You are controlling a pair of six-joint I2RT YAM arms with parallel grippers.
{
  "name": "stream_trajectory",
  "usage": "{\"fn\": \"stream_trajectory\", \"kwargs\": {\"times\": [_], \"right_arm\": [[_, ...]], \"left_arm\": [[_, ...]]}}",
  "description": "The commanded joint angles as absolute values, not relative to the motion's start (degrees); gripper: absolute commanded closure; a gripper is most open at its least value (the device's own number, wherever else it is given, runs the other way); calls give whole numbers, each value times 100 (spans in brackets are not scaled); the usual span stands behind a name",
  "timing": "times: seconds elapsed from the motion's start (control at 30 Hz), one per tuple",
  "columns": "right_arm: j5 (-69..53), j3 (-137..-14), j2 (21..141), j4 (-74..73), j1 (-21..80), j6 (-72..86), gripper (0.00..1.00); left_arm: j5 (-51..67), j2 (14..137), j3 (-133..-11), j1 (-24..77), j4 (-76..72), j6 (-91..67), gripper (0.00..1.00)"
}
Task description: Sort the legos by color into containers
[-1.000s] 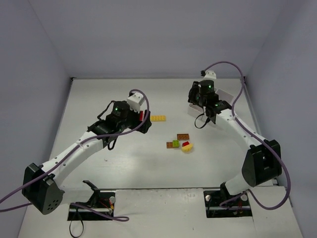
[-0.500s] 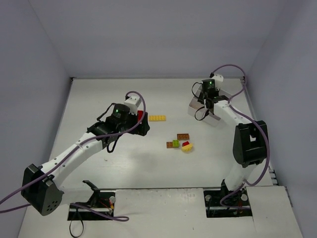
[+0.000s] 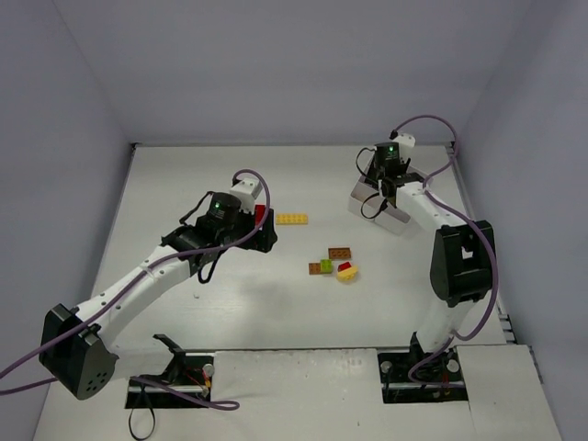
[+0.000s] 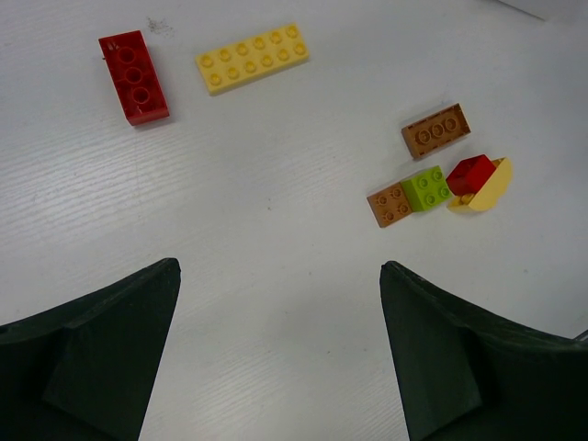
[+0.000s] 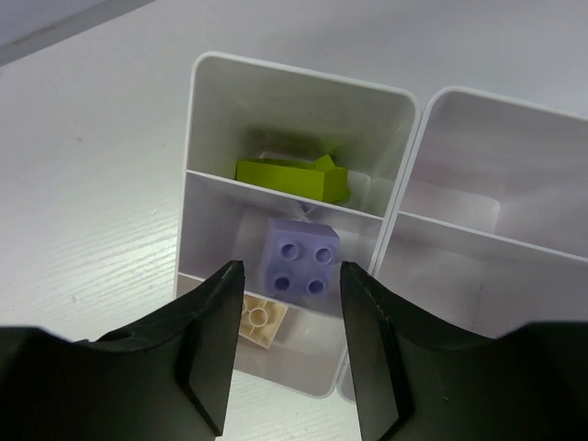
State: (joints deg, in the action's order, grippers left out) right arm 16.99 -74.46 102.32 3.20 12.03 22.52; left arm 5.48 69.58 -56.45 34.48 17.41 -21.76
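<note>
The white six-compartment tray (image 5: 195,138) is under my right gripper (image 5: 292,268), which is open and empty above it. In its left row lie a lime green piece (image 5: 294,175), a lavender brick (image 5: 301,255) and a cream white brick (image 5: 260,320). My left gripper (image 4: 280,268) is open and empty over bare table. Ahead of it lie a red brick (image 4: 134,76), a long yellow brick (image 4: 253,58), a brown brick (image 4: 435,130), a brown and lime pair (image 4: 411,196) and a red brick on a yellow piece (image 4: 478,179).
The tray's right row of compartments (image 5: 478,184) shows nothing inside. In the top view the tray (image 3: 401,220) sits at the far right near the wall, and the loose bricks (image 3: 340,262) lie mid-table between the arms.
My right arm has moved down and across, bringing its gripper over the tray at the far right. My left gripper has shifted slightly near the red brick.
</note>
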Motion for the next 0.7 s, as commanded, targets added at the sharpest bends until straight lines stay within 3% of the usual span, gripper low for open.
{"fn": "stream_trajectory", "kwargs": {"times": [0.0,0.3,0.53,0.67], "right_arm": [[1740,-7734,10239,545,1169,2320,57],[1065,-7770,9941,527,1195,1926,53],[-2429,-7655,9651,510,1371,63,51],[-2751,-7769,9755,27,1713,-1000,50]], "left_arm": [[510,6917,-5730,3419,1608,-2232,17],[527,6952,-5801,3419,1661,-2206,17],[404,7057,-5809,3331,1784,-2197,17],[439,7049,-5827,3156,1854,-2215,17]]}}
